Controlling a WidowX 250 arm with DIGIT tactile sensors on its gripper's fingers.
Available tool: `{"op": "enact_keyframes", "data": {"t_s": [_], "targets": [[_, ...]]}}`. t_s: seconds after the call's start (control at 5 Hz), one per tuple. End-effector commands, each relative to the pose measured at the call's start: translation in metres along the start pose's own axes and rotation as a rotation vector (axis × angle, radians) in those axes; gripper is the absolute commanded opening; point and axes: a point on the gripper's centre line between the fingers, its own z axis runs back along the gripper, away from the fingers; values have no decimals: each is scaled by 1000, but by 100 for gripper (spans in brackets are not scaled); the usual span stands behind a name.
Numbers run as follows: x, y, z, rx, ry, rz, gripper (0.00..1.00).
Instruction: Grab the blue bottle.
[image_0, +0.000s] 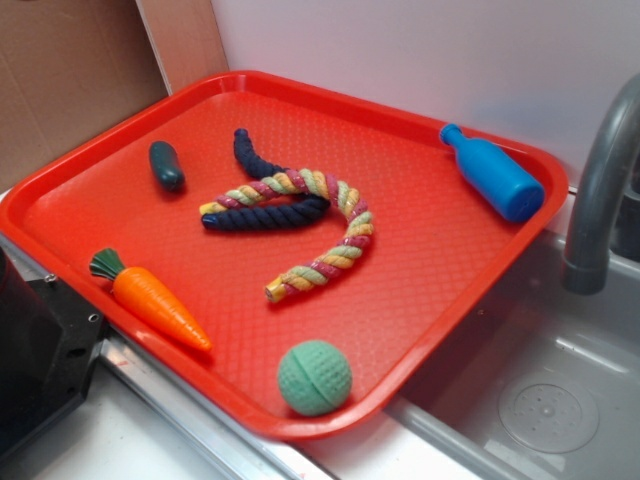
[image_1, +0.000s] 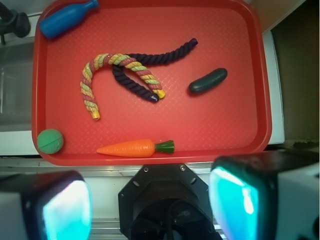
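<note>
Fingers (image_1: 67, 210) sit spread wide apart at the wrist view's bottom edge, holding nothing, outside the red tray (image_1: 267, 100). At upper left of that view, the blue bottle (image_1: 65, 19) lies in the tray's corner, well apart from the striped rope (image_1: 102, 75), navy rope (image_1: 155, 57) and carrot (image_1: 127, 148).

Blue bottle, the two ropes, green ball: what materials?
Blue bottle: looks like hard plastic, smooth with a soft sheen along its body. Multicolour rope and dark navy rope: twisted fibre, probably cotton, matte with visible strands. Green ball: fine knobbly texture with a groove, matte; likely rubber, though foam can't be ruled out.
</note>
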Motion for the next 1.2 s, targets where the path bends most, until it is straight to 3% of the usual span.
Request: {"op": "enact_keyframes", "data": {"t_s": [0.0,0.2,0.4,0.6,1.0], "targets": [[0,0,0,0,0,0,100],[46,-23,-45,-155,-90,170,100],[97,-41,-69,-204,-126,316,100],[126,-47,-83,-178,-114,433,100],[126,-47,-83,-178,-114,433,100]]}}
